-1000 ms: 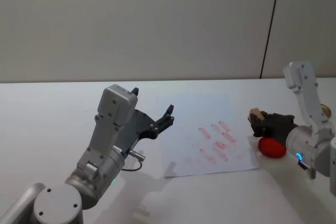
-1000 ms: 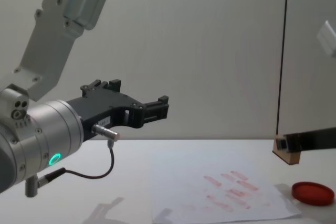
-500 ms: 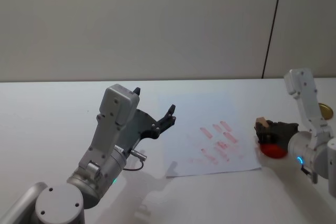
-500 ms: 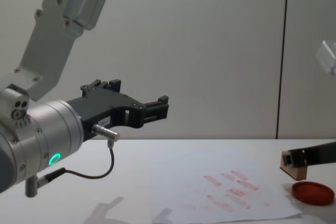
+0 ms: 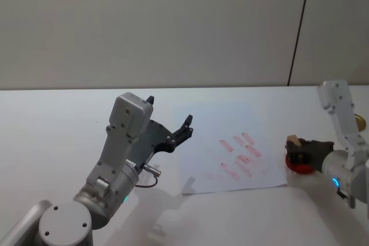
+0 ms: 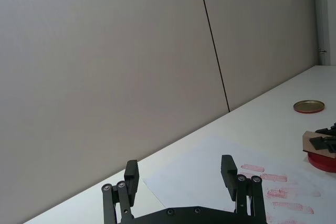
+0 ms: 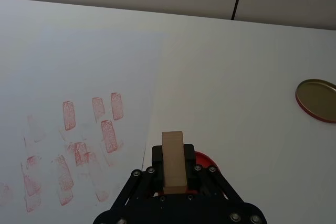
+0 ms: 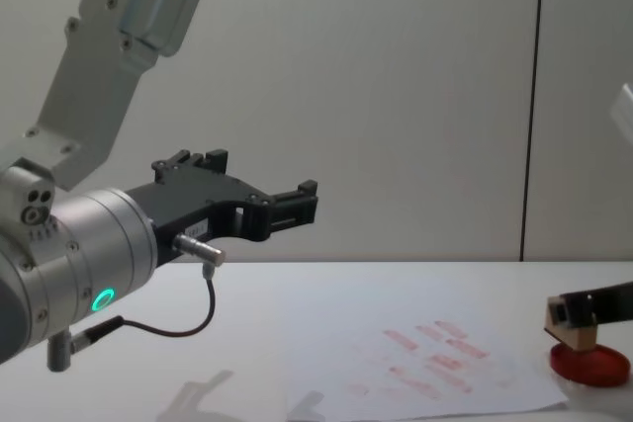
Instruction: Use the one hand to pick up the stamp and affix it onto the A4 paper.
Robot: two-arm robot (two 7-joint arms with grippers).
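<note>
Gold lid [image 7: 317, 93] beyond the stamp [image 7: 173, 161] in right hand [image 7: 174, 169].

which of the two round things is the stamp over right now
The red ink pad, just off the paper's edge. The stamp, held in the right claw, sits over it. The gold lid lies apart, farther out.

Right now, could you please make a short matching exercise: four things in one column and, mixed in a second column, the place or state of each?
Things:
1. stamp
2. red ink pad
3. A4 paper
4. left hand

Places or states:
a. raised above the table, open, holding nothing
b. flat on the table, carrying red prints
c. gripped in the right hand
d. directly under the stamp

Pairs: 1-c, 2-d, 3-b, 4-a
</note>
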